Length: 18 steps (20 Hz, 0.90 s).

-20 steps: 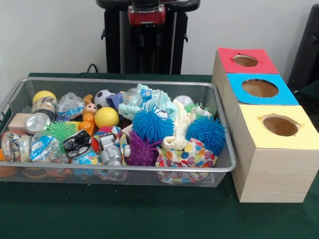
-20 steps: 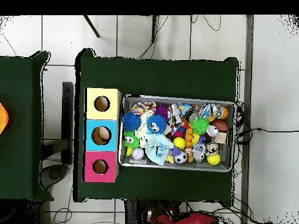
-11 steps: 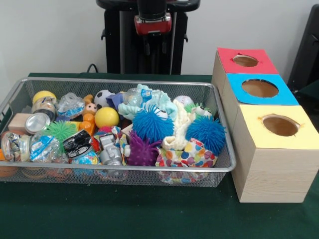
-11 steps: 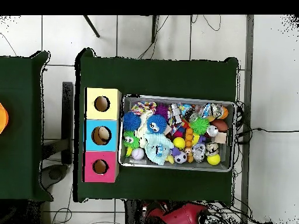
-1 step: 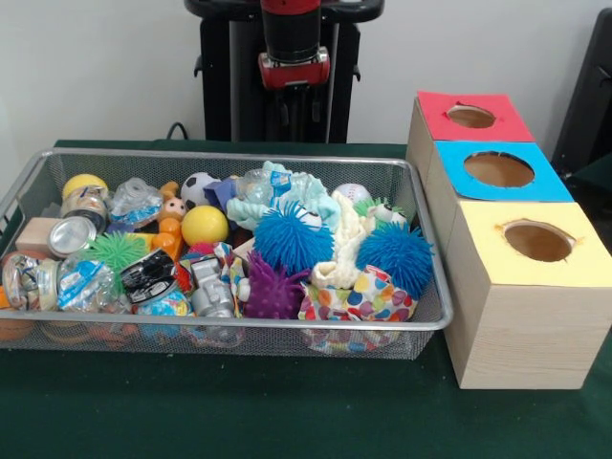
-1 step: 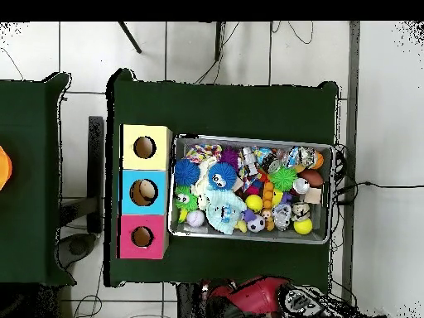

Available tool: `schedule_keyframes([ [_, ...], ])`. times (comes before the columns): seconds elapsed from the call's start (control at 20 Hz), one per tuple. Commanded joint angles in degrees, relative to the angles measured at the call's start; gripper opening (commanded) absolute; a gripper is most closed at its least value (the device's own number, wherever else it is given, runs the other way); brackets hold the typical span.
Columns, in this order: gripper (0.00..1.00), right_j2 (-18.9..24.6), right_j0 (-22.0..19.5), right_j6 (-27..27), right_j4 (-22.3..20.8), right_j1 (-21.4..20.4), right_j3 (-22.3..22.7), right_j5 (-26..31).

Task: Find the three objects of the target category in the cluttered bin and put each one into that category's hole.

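arm (image 5: 295,43) beyond far side of wire bin (image 5: 432,320) | claw state: cannot tell | bin full of mixed toys | three-hole box (image 5: 521,330) beside bin, holes red, blue, yellow

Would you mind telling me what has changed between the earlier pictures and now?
Only the arm moved: in the front view its red and black end has come lower, behind the wire bin; overhead it has come further into view at the bottom edge. Nothing was taken hold of or let go. The bin's toys and the three boxes stayed put.
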Motion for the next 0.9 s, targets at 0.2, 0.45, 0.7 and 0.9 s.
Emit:
schedule_keyframes([
  [0.2,1.00,9.3,-7.8,-4.0,-1.9,-3.5,-8.7,6.3],
  [0.45,1.00,12.9,-10.5,-7.4,-0.5,-8.2,-6.4,10.8],
  [0.7,1.00,20.7,-15.7,-10.8,2.9,-11.6,-4.9,17.0],
  [0.9,1.00,28.4,-22.5,-13.8,7.2,-18.0,0.8,21.8],
])
